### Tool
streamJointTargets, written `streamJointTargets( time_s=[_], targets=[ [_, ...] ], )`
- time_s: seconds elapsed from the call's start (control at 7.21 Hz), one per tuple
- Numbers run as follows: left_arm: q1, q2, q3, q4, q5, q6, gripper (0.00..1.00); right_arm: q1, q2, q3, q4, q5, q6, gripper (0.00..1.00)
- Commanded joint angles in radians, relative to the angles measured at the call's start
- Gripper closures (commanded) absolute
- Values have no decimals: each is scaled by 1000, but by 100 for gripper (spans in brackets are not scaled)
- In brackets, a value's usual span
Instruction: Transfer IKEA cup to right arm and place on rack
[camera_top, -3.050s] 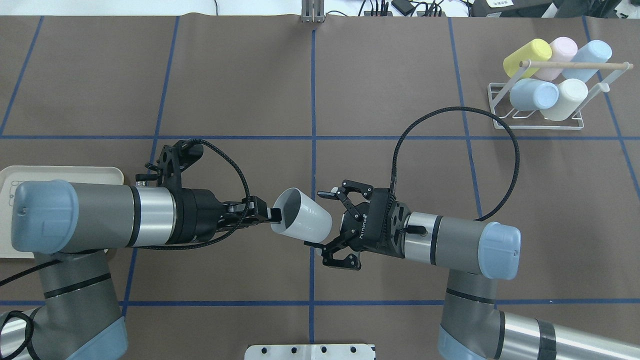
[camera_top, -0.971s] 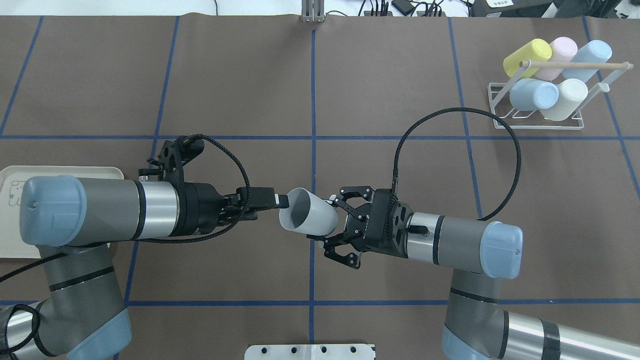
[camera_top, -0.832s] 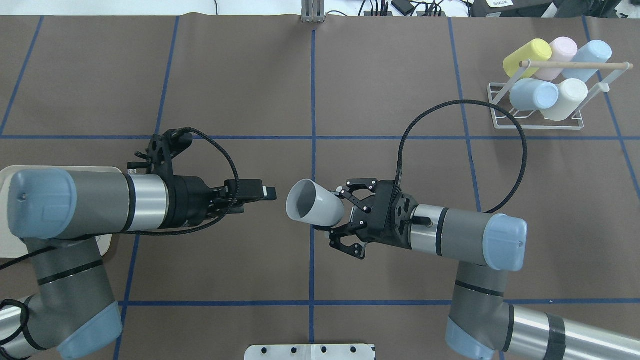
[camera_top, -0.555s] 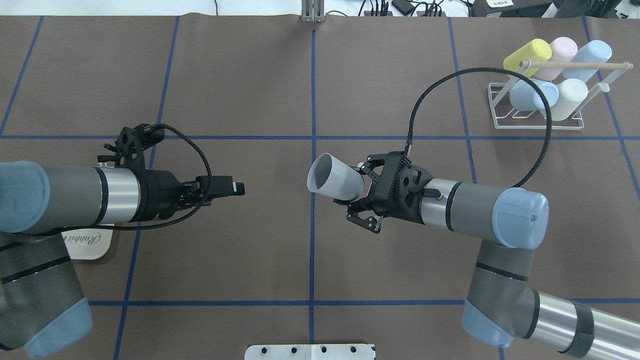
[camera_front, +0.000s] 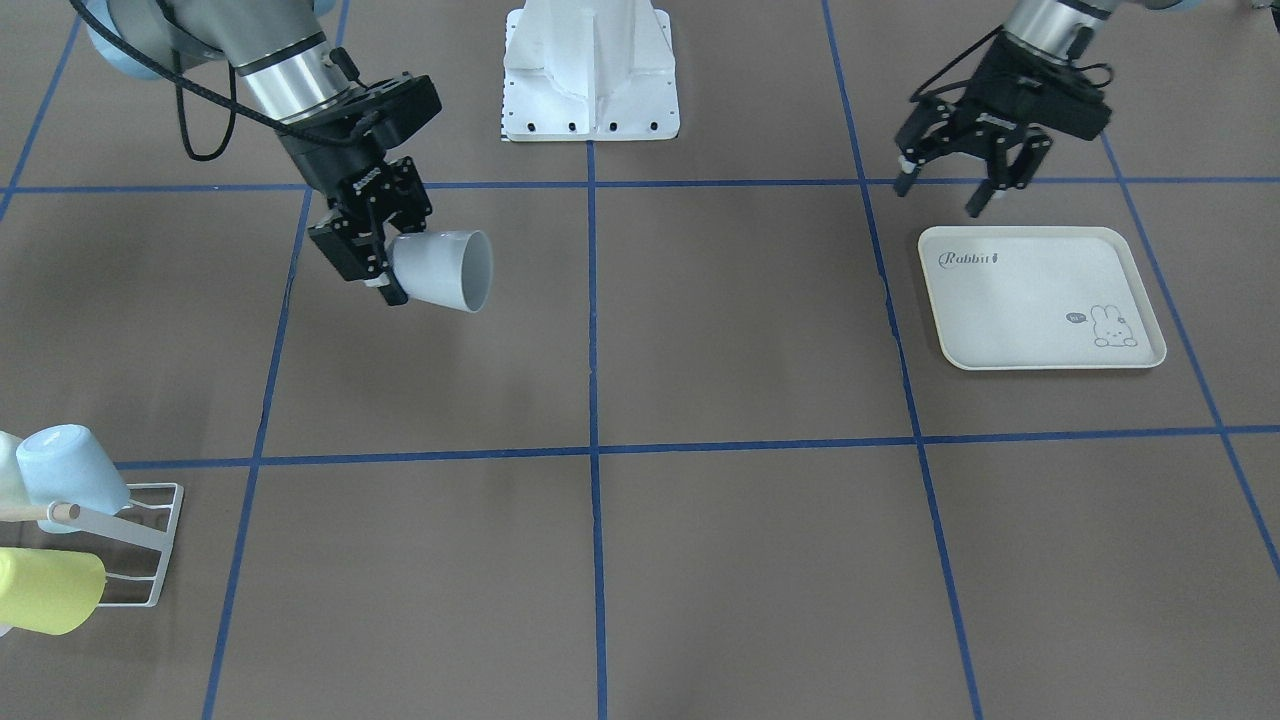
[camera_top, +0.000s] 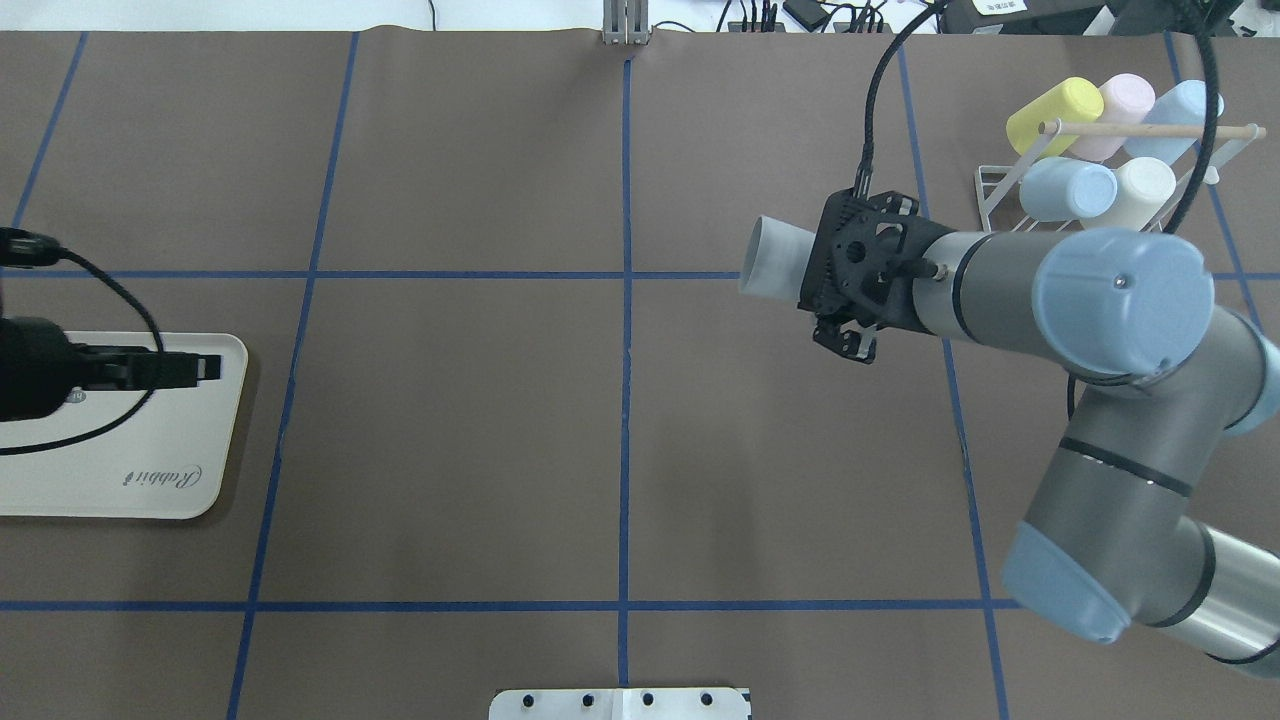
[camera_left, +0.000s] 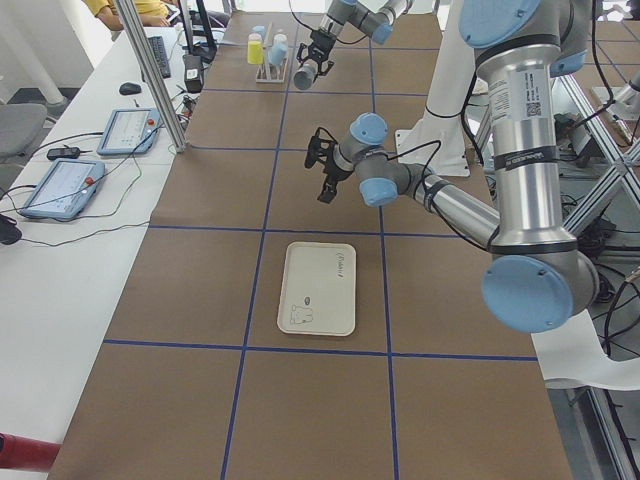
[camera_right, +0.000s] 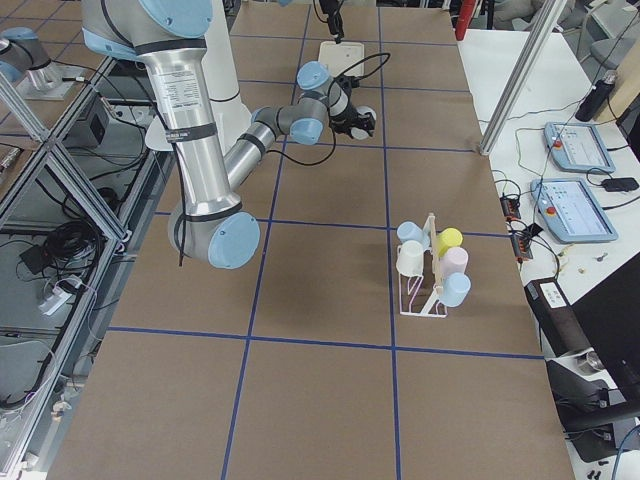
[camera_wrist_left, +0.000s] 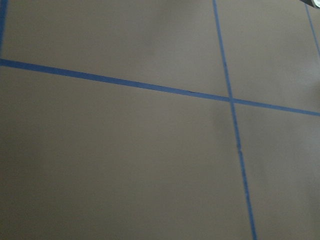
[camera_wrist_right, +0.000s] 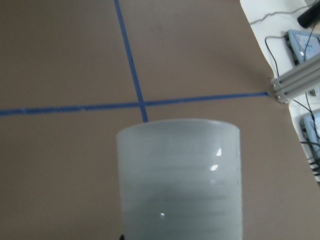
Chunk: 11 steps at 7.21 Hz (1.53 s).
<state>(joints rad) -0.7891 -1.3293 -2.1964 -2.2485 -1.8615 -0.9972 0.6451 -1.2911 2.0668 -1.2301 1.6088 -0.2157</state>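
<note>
We see even, bright overhead light with soft, faint shadows on the table (camera_front: 760, 330) — the left wrist view is dimmer and blurry, and small glints sit on the out-of-focus cup (camera_wrist_right: 178, 180).

The rack (camera_top: 1140, 130) stands at our surface's (camera_top: 450, 450) far right corner. Left of the rack, our right fingers (camera_front: 350, 258) hold the cup (camera_top: 770, 268) above the surface. Far left of it lies the tray (camera_top: 120, 480), with our left fingers (camera_front: 980, 195) over its edge.
</note>
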Motion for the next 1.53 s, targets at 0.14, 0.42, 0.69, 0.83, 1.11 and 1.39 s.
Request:
streamJointTargets(
  time_s=[0.14,0.42,0.69,0.83,1.11,1.39],
  targets=[
    [-310,137,44,-5,-138,459,0,186,-153,119,-230,-16,-482,71],
    [-341,136,66,-11,-182,491,0,321,-267,116,-227,-20,-827,73],
    [-340,131,67,-16,-182,485,0,381,-332,95,-221,-79,-1024,78],
    [-338,128,70,-16,-180,465,0,381,-352,66,-216,-189,-1098,78],
    [-335,119,63,-17,-180,384,0,380,-385,3,-142,-300,-1119,78],
    [-334,119,63,-17,-180,374,0,378,-419,-205,254,-332,-1160,79]
  ],
)
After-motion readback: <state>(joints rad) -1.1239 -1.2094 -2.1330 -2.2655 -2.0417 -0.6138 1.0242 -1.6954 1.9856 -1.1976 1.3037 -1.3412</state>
